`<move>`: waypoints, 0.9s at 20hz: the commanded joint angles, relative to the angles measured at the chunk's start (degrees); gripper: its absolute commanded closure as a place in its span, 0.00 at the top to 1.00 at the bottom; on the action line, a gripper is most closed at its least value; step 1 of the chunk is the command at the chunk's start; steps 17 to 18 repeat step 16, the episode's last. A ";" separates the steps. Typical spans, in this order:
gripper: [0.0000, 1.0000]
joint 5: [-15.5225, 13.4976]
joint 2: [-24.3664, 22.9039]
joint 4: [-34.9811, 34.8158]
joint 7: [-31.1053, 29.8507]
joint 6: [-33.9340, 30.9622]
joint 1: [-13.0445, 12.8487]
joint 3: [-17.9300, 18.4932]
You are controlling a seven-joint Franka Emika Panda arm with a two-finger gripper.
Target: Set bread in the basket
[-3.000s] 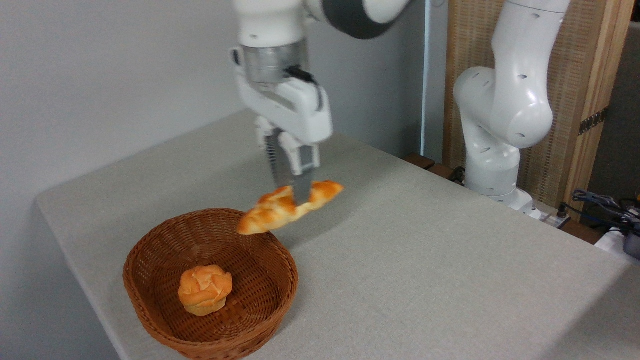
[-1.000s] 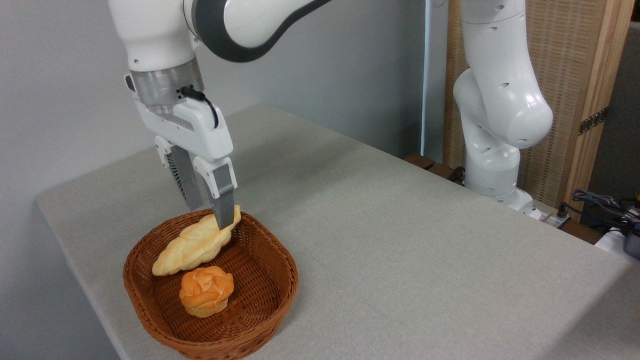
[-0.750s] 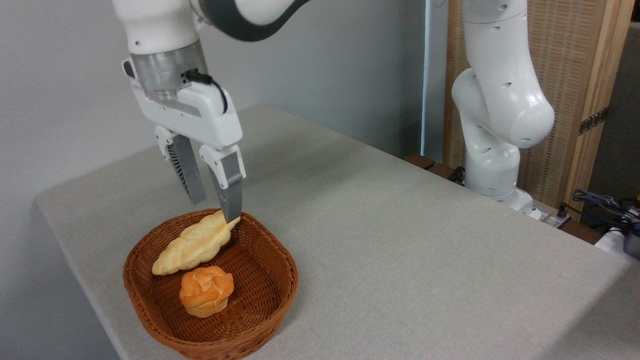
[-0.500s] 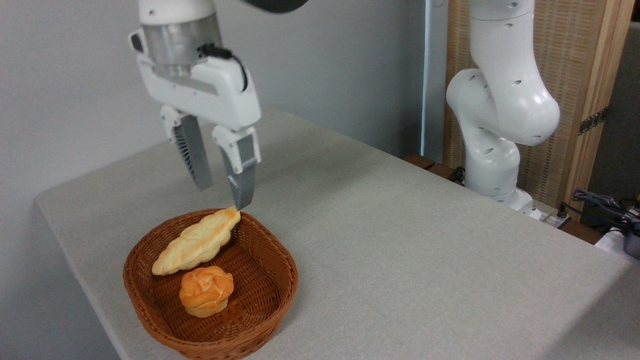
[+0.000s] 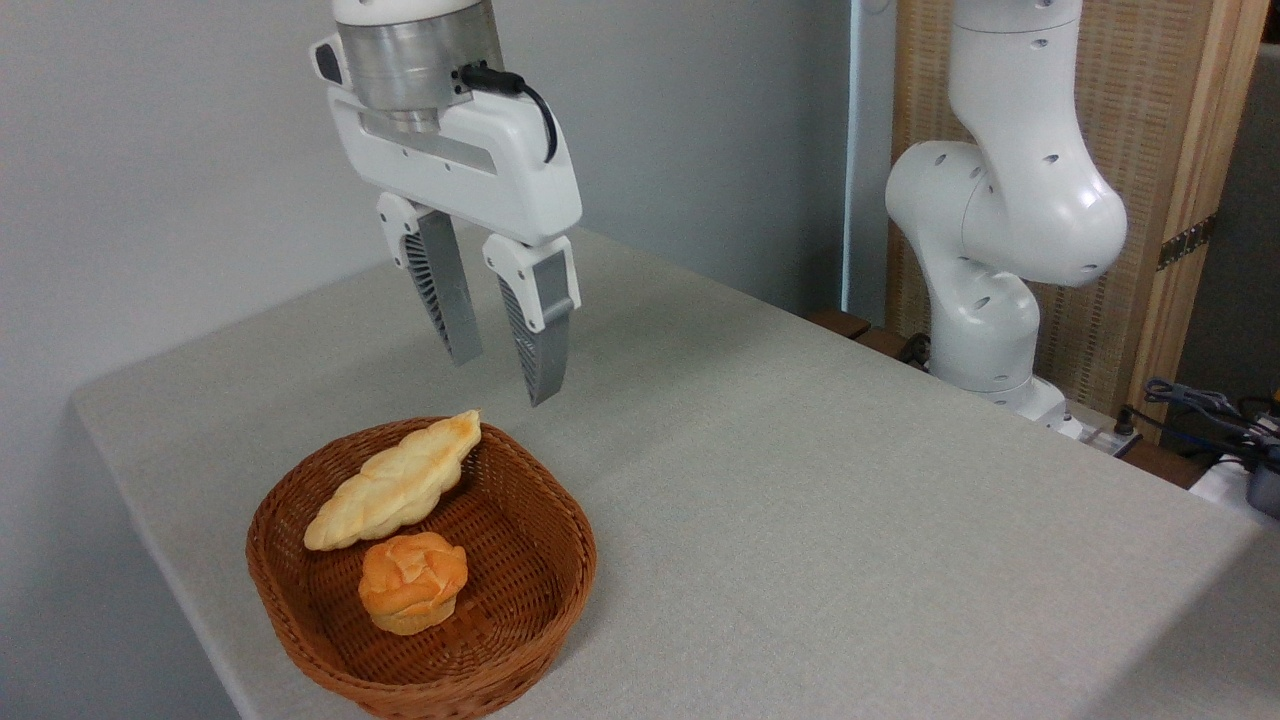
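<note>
The bread (image 5: 395, 483), a long braided loaf showing its pale yellow side, lies inside the brown wicker basket (image 5: 520, 620). It leans along the back left wall, its upper tip resting at the rim. My gripper (image 5: 503, 380) hangs open above the basket's far right edge, clear of the loaf, with nothing between its fingers.
A small round orange bun (image 5: 412, 582) sits in the middle of the basket, just in front of the loaf. The basket stands near the left front corner of the grey table (image 5: 800, 520). My arm's white base (image 5: 985, 300) rises at the back right, with cables (image 5: 1210, 410) beyond it.
The loaf has been carried over from the right, lowered into the basket and let go. My gripper opened, then rose up and to the right away from it.
</note>
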 commanded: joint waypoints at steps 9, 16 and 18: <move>1.00 0.24 -3.37 -4.06 1.09 2.78 1.24 -1.04; 1.00 2.96 -3.19 -3.80 0.83 3.13 1.15 -1.04; 1.00 2.96 -3.19 -3.80 0.83 3.13 1.15 -1.04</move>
